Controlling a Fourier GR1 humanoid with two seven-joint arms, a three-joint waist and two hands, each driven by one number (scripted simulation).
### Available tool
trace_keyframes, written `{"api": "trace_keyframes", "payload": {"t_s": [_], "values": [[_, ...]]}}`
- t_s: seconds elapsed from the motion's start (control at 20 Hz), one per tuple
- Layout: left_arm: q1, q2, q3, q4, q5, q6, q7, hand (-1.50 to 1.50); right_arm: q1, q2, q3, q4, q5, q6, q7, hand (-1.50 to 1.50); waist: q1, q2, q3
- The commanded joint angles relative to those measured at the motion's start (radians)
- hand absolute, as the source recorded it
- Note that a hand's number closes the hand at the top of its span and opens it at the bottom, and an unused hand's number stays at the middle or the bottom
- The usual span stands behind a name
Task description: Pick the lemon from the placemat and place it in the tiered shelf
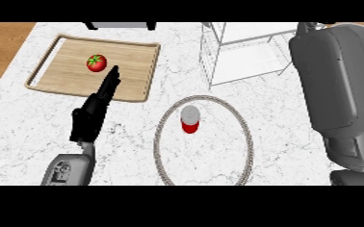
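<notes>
White marble counter (284,106), and the left hand (96,108) stretches with straight fingers over the wooden tray (135,53), tips just beside a tomato (97,63). A red can (189,119) stands inside the round placemat (245,130). The wire tiered shelf (241,53) stands beyond; no lemon shows.

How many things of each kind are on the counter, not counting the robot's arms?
Wooden tray: 1
Tomato: 1
Round placemat: 1
Red can: 1
White wire tiered shelf: 1
Grey thing at the back edge: 1
Total: 6
No lemon is visible.
</notes>
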Motion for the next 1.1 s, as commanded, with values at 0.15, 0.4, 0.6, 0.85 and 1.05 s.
{"api": "trace_keyframes", "payload": {"t_s": [0.15,0.4,0.6,0.85,1.05], "values": [[-0.02,-0.026,-0.005,0.069,-0.029,0.039,-0.049,0.0,-0.017,-0.001,-0.066,-0.038,-0.134,0.0,-0.015,-1.5,0.0,0.001,0.0],[-0.043,-0.001,0.018,0.08,0.002,0.001,-0.042,0.0,0.055,0.012,-0.059,-0.144,-0.234,0.045,-0.049,-1.5,-0.003,0.0,0.0],[0.056,-0.017,-0.033,-0.078,-0.017,0.01,0.027,0.0,0.001,-0.032,-0.085,-0.182,-0.309,0.129,-0.034,-1.5,0.005,-0.002,0.001],[-0.02,0.018,0.025,0.047,0.016,-0.021,-0.015,0.0,-0.068,-0.016,-0.159,-0.241,-0.359,0.033,0.029,-1.5,-0.005,-0.002,0.0],[-0.018,0.031,0.046,0.029,0.028,-0.021,-0.014,0.0,-0.073,-0.063,-0.212,-0.321,-0.372,0.006,0.102,-1.5,-0.008,-0.004,0.0]]}}
